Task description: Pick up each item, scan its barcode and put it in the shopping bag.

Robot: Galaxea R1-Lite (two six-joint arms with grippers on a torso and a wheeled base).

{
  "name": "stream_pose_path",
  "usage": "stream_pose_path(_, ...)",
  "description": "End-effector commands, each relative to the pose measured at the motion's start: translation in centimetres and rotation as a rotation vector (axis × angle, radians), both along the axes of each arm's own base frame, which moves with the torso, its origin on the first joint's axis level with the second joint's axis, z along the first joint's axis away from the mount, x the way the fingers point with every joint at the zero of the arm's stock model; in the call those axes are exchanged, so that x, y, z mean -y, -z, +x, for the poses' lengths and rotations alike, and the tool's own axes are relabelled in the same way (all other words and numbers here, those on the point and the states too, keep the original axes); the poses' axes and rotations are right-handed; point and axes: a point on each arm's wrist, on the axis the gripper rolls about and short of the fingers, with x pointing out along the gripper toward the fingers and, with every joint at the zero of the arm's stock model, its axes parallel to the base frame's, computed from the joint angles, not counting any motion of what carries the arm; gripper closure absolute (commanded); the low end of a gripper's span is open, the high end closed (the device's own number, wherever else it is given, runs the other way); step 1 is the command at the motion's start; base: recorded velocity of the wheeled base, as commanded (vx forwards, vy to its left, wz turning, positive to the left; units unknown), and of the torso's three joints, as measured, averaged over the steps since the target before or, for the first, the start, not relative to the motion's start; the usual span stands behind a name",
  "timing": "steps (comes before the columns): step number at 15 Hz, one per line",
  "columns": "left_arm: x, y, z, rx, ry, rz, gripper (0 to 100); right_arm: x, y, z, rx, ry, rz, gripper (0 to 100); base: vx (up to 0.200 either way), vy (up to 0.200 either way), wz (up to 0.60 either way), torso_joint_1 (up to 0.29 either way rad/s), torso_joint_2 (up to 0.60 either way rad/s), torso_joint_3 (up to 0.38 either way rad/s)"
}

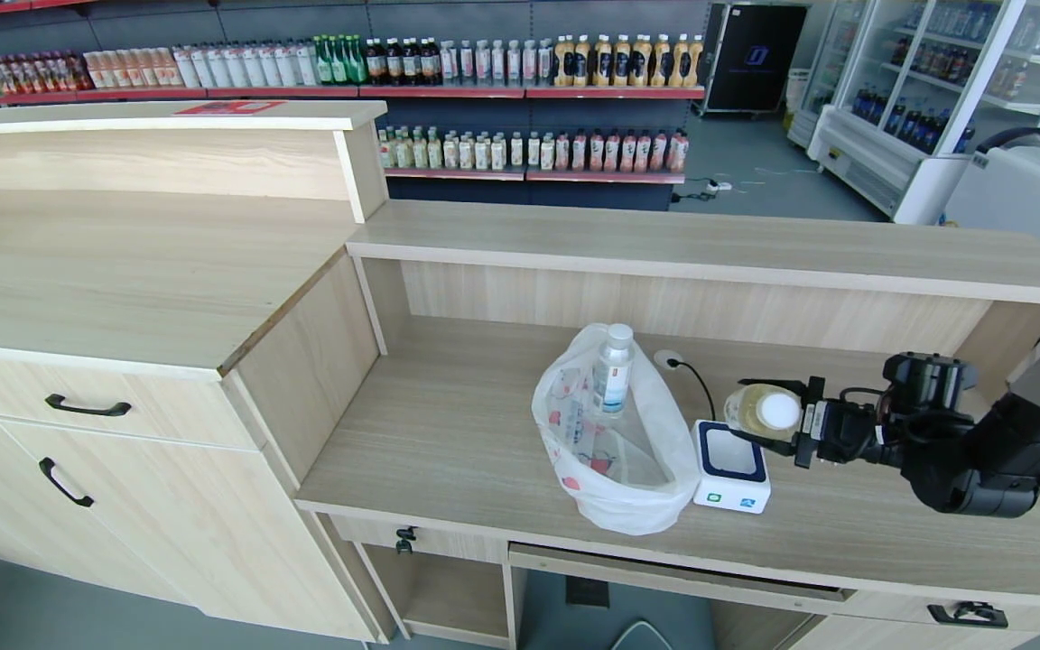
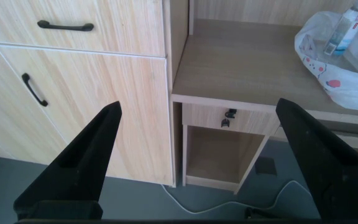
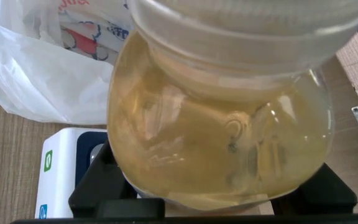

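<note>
Tilted bottle, cap wristward, base toward scanner

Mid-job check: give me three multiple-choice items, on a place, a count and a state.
1. The yellow drink bottle is: A in the shopping bag; B in the right end effector, by the scanner; C in the left end effector.
2. Bottles standing upright in the bag: A none; B one; C three.
3. The left end effector is: A open; B shut on a bottle; C shut on the bag.
B, clamped there; B, one clear bottle stands inside; A, fingers spread, empty.
</note>
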Motion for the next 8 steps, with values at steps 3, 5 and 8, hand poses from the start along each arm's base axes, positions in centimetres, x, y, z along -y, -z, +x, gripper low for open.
stream_pose_path(3, 0.0, 0.0, 0.0, -0.001, 0.001, 0.0, 0, 2.3, -5.3, -1.7, -0.081, 0.092, 0.125, 100, 0.0, 0.0, 0.0, 0.0, 0.0, 0.0)
stream_pose_path(5, 0.0, 0.0, 0.0, -0.001, -0.001, 0.0, 0, 4.0, -10.2, -3.9, -0.167, 0.184, 0.259, 100, 0.0, 0.0, 0.0, 0.0, 0.0, 0.0)
stream_pose_path(8, 0.0, 0.0, 0.0, -0.001, -0.001, 0.0, 0, 5.9, -14.0, -6.5, -0.323, 0.458, 0.481, 100, 0.0, 0.0, 0.0, 0.0, 0.0, 0.0)
